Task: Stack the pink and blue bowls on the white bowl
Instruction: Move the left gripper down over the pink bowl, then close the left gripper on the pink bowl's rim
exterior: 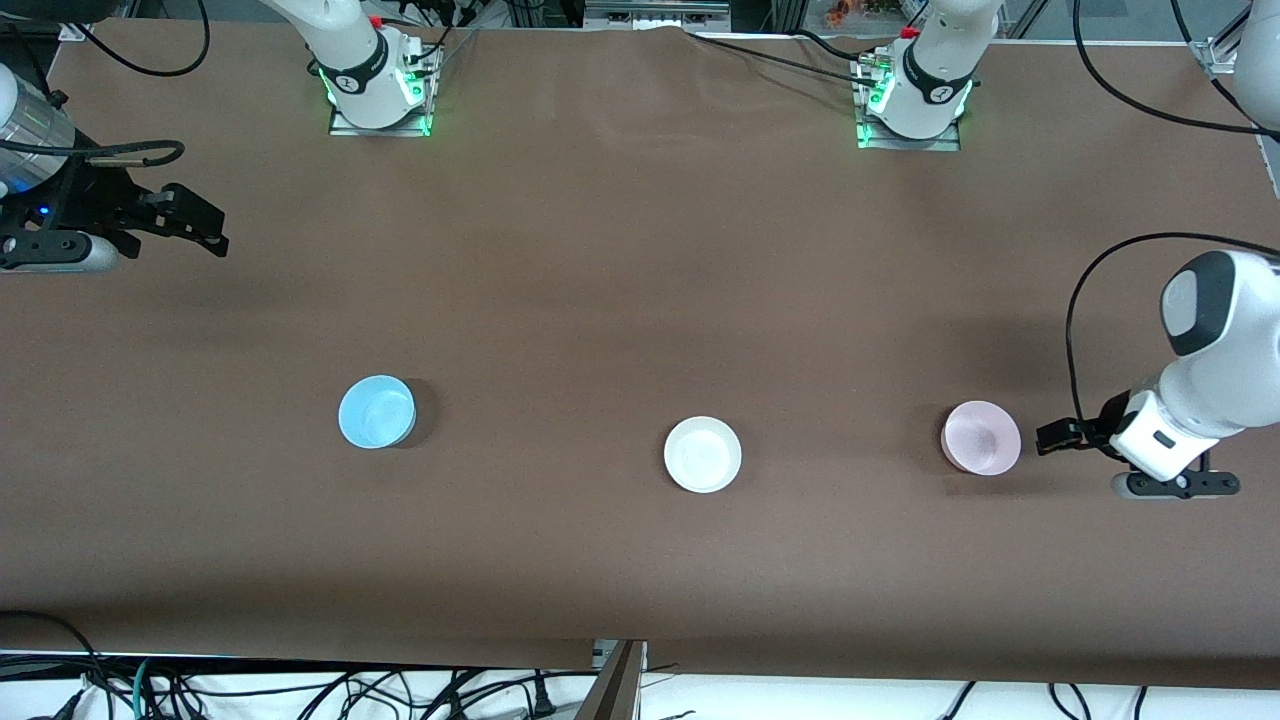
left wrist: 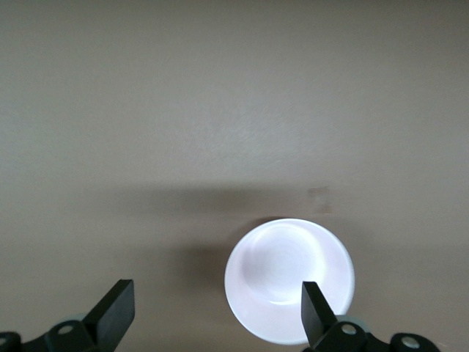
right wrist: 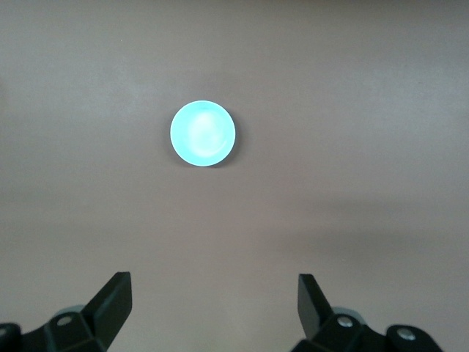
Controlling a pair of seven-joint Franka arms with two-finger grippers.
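Observation:
Three bowls stand in a row on the brown table. The light blue bowl (exterior: 377, 411) is toward the right arm's end, the white bowl (exterior: 703, 454) is in the middle, and the pale pink bowl (exterior: 981, 437) is toward the left arm's end. My left gripper (exterior: 1050, 438) is open, well above the table, to the side of the pink bowl. In the left wrist view the pink bowl (left wrist: 289, 281) lies just ahead of one fingertip (left wrist: 315, 308), and the left gripper (left wrist: 216, 315) holds nothing. My right gripper (exterior: 205, 225) waits open and empty at the right arm's end. The right wrist view shows the blue bowl (right wrist: 203, 133) well ahead of that gripper (right wrist: 212, 304).
The two arm bases (exterior: 378, 95) (exterior: 912, 105) stand along the table's edge farthest from the front camera. Cables (exterior: 300, 690) lie below the edge nearest that camera. Bare brown tabletop (exterior: 640, 300) lies between the bowls and the bases.

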